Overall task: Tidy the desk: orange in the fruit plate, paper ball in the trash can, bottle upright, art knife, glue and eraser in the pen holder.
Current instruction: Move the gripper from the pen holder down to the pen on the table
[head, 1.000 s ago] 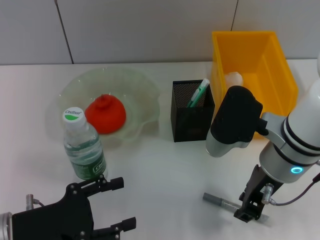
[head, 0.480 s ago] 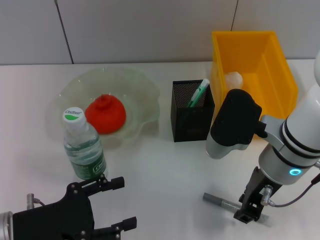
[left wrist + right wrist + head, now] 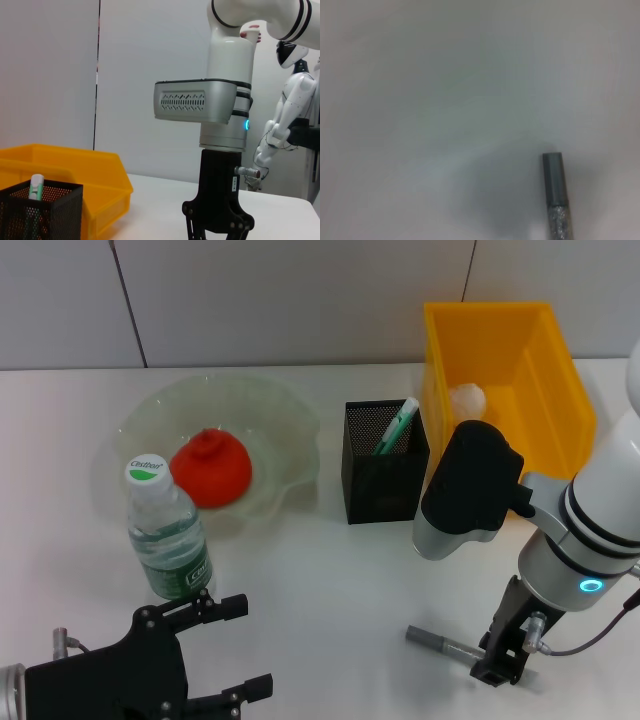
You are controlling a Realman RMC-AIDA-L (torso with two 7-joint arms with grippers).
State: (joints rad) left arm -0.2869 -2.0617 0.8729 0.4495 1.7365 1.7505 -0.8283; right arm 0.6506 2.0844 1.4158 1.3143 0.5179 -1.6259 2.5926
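My right gripper (image 3: 497, 672) is closing around the art knife (image 3: 440, 643) at lower right. My left gripper (image 3: 232, 650) is waiting spread at lower left. The bottle (image 3: 166, 532), its cap print unreadable, is standing beside the fruit plate (image 3: 270, 410).

Smooth white matte tabletop (image 3: 330, 570), filling the near ground and running back to a pale grey panelled wall (image 3: 300, 300). Thin dark vertical seams (image 3: 128, 300) dividing the wall into broad panels. Even, soft light, faint shadows only on the table surface. From the left wrist view, the same light grey wall (image 3: 50, 75), one narrow dark seam (image 3: 97, 75) down it.
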